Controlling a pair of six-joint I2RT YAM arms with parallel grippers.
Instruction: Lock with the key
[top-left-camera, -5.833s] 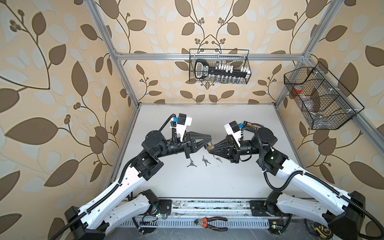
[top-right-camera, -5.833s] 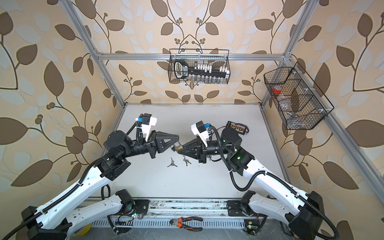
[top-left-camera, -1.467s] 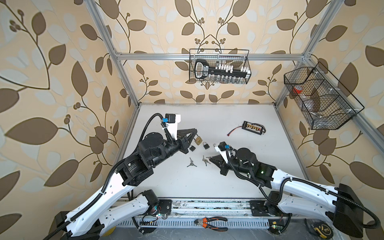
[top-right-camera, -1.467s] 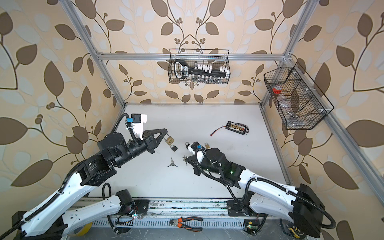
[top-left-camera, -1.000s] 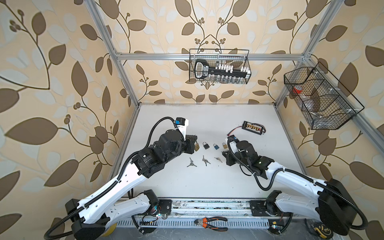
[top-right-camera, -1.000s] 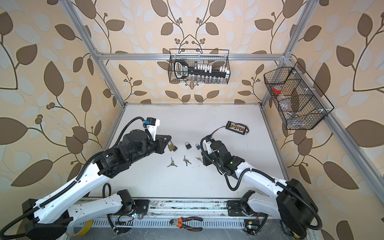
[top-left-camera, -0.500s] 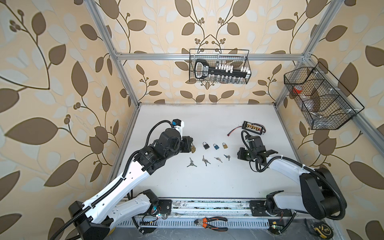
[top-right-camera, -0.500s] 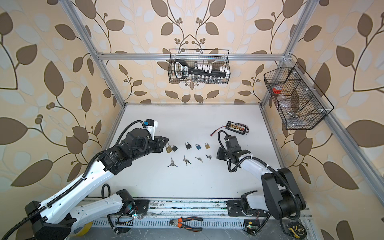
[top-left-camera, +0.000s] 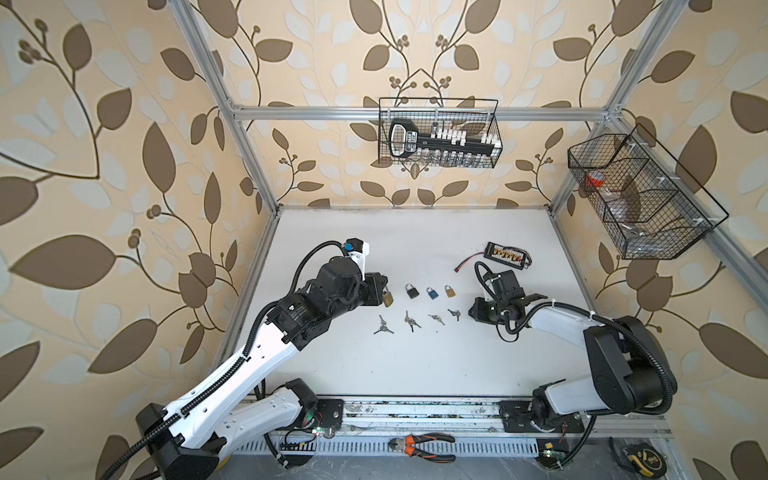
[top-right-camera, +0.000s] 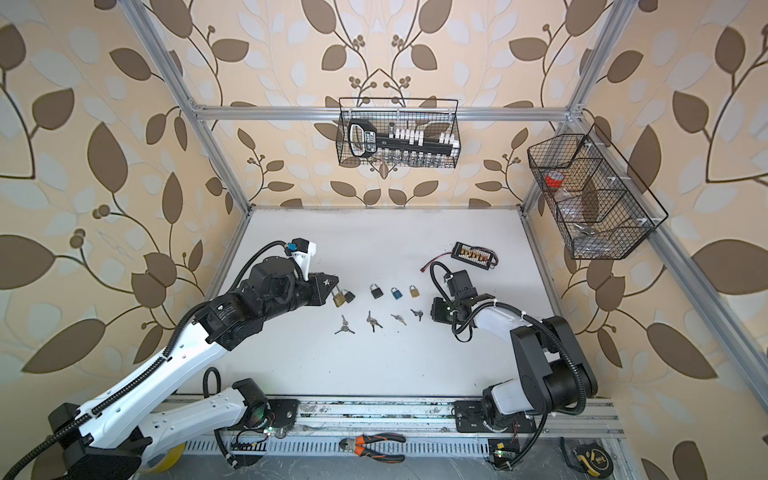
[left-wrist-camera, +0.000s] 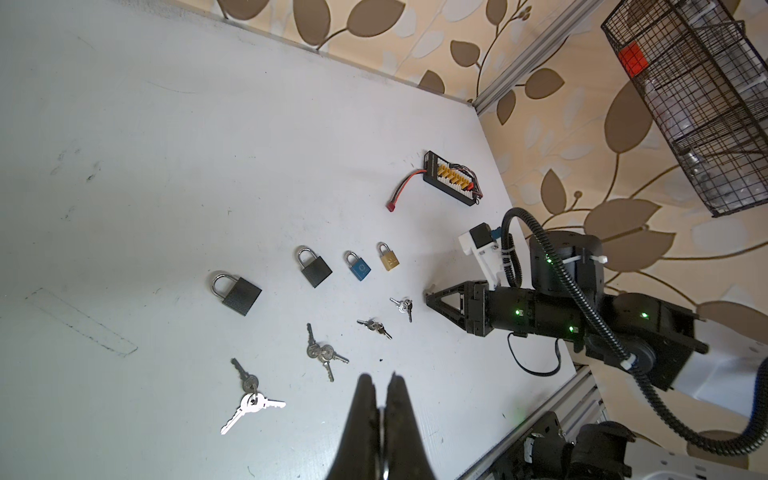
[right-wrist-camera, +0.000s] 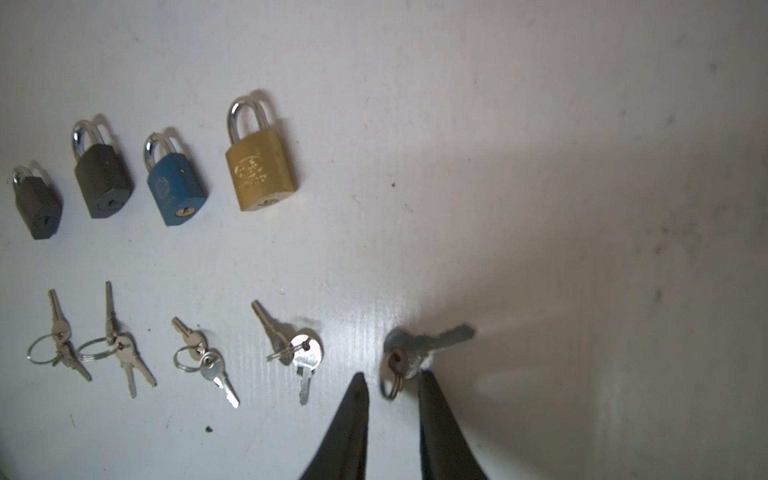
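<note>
Right gripper (right-wrist-camera: 391, 374) swung out past padlock row (top-left-camera: 432, 292) right end; I see jaws parted, key bunch (right-wrist-camera: 415, 351) at tips, hidden in both top views, blade pointing away from row, long axis along it. Left gripper (top-left-camera: 381, 291) clenches brass padlock (top-left-camera: 387, 298) at row's left end.

You are working in a robotics lab cell. The leafy wallpaper (top-left-camera: 104, 145) is only panelling fixed inside an aluminium frame (top-left-camera: 311, 113) that boxes in a bare white tabletop (top-left-camera: 395, 365). Both arm bases are bolted to a metal rail (top-left-camera: 415, 409) along the front edge, with cables in plain sight. One wire basket (top-left-camera: 494, 120) of tools hangs on the back bar and another wire basket (top-left-camera: 648, 245) on the side. Pliers (top-left-camera: 419, 444) and a tape measure (top-left-camera: 638, 457) lie by the slotted cable duct (top-left-camera: 345, 447). A connector board (top-left-camera: 508, 254) sits on the table, and padlocks (top-left-camera: 412, 291) and keys (top-left-camera: 409, 321) are set out in two tidy rows.
</note>
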